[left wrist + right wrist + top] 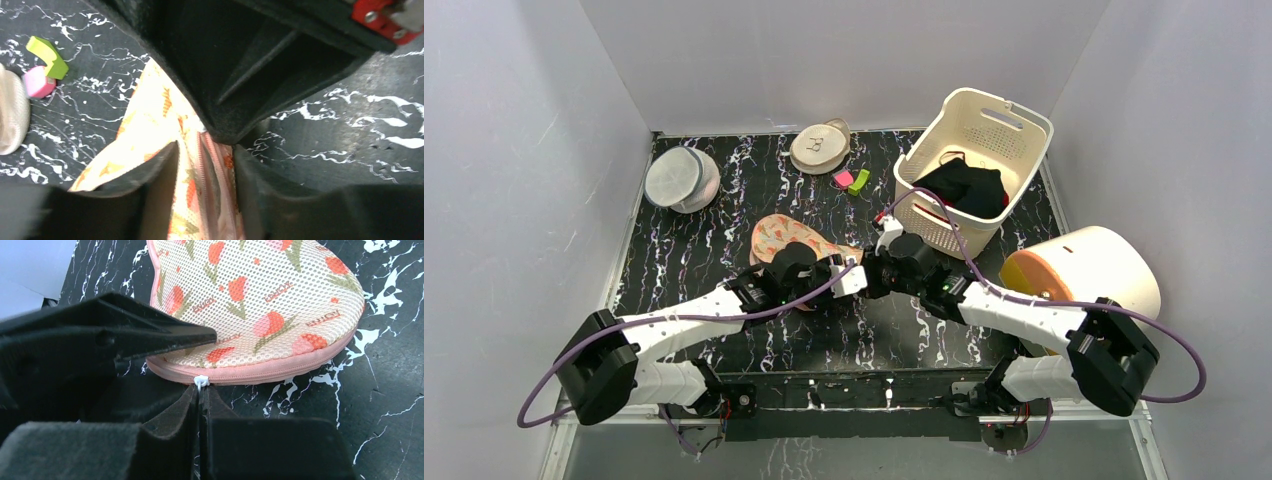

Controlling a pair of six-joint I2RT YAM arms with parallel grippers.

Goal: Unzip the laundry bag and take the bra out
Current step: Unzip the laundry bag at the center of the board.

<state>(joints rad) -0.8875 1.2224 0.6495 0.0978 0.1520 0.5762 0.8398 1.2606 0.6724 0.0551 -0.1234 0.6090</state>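
You're seeing the laundry bag (260,300), a beige mesh pouch with red tulip prints and pink trim, its zippered end held up off the black marbled table (400,415) by the right gripper, zipper sitting closed beside its white pull (201,381).

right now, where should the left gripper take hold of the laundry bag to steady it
Probably the pink zippered rim next to the white pull, coming in edge-on from the near side. The laundry bag's zippered edge is held up off the table, so only that thin rim fits inside the left gripper.
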